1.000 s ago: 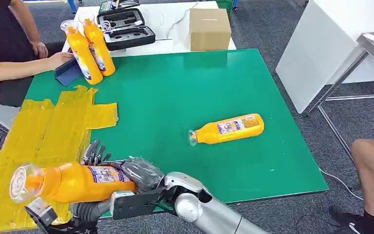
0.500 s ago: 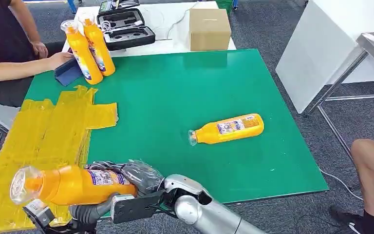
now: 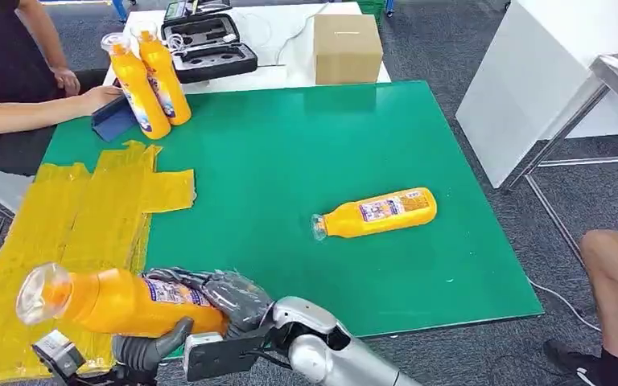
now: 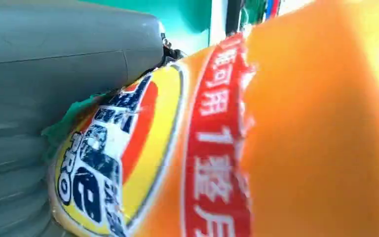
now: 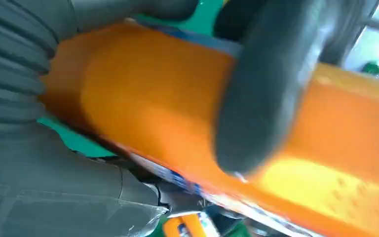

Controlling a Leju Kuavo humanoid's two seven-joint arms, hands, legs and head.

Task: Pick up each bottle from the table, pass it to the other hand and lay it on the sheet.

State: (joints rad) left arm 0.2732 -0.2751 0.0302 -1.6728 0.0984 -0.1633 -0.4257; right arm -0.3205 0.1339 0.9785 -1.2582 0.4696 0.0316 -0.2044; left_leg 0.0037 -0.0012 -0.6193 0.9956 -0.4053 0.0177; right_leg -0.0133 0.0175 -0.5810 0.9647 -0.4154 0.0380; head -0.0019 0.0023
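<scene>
I hold an orange bottle [image 3: 121, 301] on its side above the near left corner of the green table [image 3: 290, 153], its clear cap pointing left over the yellow sheet [image 3: 72, 209]. My right hand [image 3: 229, 293] grips its base end. My left hand [image 3: 149, 347] wraps it from below, thumb under the body. Up close, the bottle's label [image 4: 128, 163] lies against my left thumb [image 4: 69, 59]. A dark finger [image 5: 271, 89] of my left hand crosses the bottle [image 5: 153, 98]. A second orange bottle [image 3: 378, 212] lies on the table right of centre.
Two more orange bottles [image 3: 149, 80] stand at the far left corner beside a blue object [image 3: 113, 119]. A person's arm [image 3: 24, 112] rests on the table there. A cardboard box [image 3: 346, 47] and a black case [image 3: 209, 44] sit behind. A person's knee [image 3: 615, 269] is at the right.
My left hand's fingers, raised and spread behind the bottle a second ago, have closed around it. The bottle's cap end has risen slightly. My right hand keeps its grip.
</scene>
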